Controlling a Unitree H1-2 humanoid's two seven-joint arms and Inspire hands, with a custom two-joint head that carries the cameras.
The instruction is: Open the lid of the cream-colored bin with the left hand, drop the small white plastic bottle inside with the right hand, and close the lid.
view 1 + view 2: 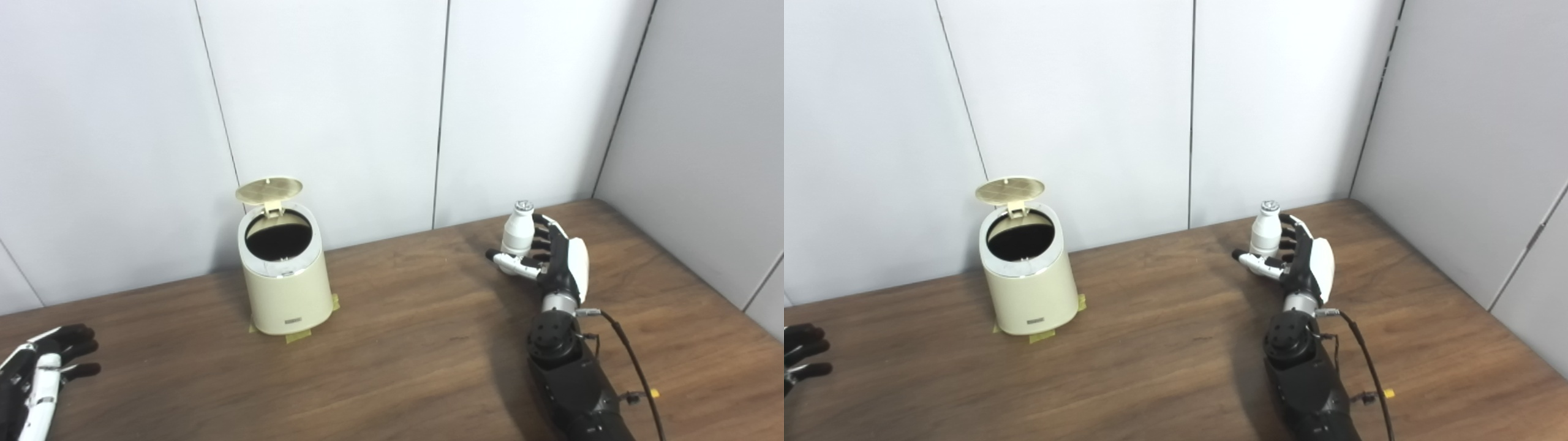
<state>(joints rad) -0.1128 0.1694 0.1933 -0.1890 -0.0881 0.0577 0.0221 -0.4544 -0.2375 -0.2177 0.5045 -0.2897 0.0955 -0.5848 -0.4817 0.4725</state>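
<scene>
Left of centre: cream-colored bin (285,288) standing on the wooden table (416,343), lid (269,190) tipped up behind the dark opening, yellow tape tabs (298,335) under the base. Right of centre: small white plastic bottle (518,233) upright on the table, capped. Right hand (551,257) cupped around the bottle from its right side, fingers (542,236) curled beside the body and thumb (511,262) across the front near its base; firm grip or mere contact cannot be told. Lower left corner: left hand (40,373) well above the table, fingers spread, holding nothing. Shown with palm and forearm in the left eye view; only dark fingertips (805,352) at the frame edge in the right eye view.
</scene>
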